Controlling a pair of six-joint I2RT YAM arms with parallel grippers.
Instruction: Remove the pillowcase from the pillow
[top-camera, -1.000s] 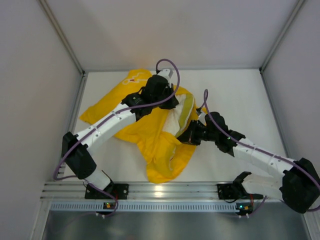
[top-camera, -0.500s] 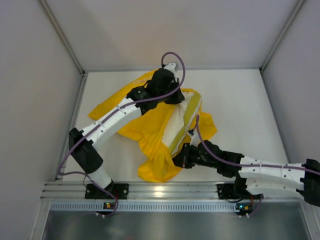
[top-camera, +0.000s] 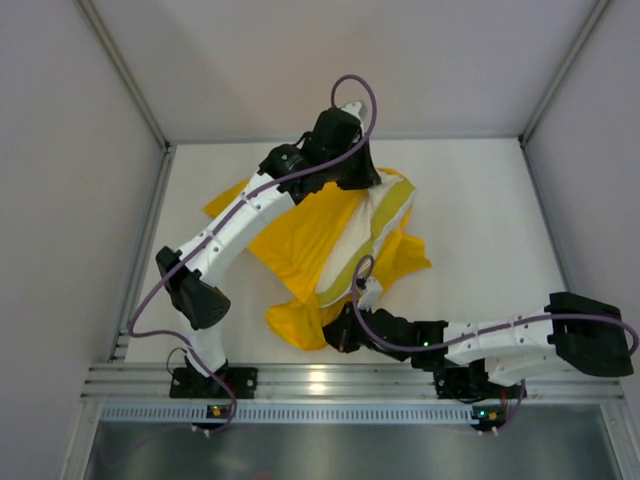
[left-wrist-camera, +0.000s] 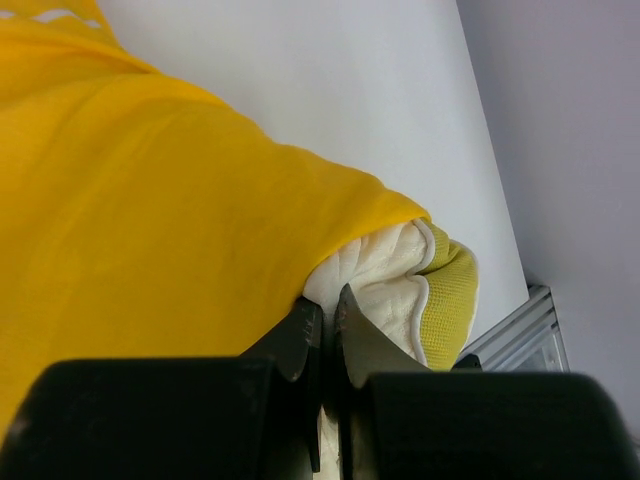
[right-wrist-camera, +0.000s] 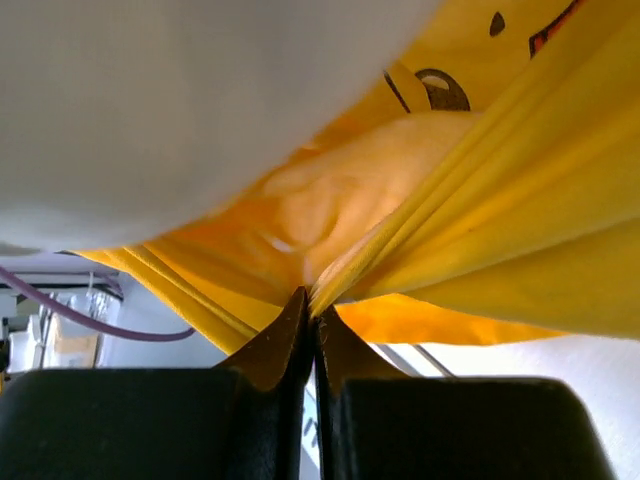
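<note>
The bright yellow pillowcase (top-camera: 290, 240) lies crumpled across the middle of the table. The cream pillow (top-camera: 370, 225) sticks out of its right side, showing a white face and a yellow-green mesh edge. My left gripper (top-camera: 362, 180) is at the far end, shut on the pillow's white padded corner (left-wrist-camera: 385, 270) just outside the pillowcase (left-wrist-camera: 150, 220) opening. My right gripper (top-camera: 335, 335) is low near the front rail, shut on a bunched fold of the pillowcase (right-wrist-camera: 480, 200), which stretches taut above its fingers (right-wrist-camera: 285, 345).
A metal rail (top-camera: 320, 380) runs along the near edge, close to my right gripper. White walls (top-camera: 90, 200) close in the table on the left, right and back. A purple cable (top-camera: 355, 90) loops over my left wrist.
My right gripper has pulled its fold of pillowcase toward the near rail and leftward. My left gripper has moved farther back and right with the pillow. More of the pillow shows.
</note>
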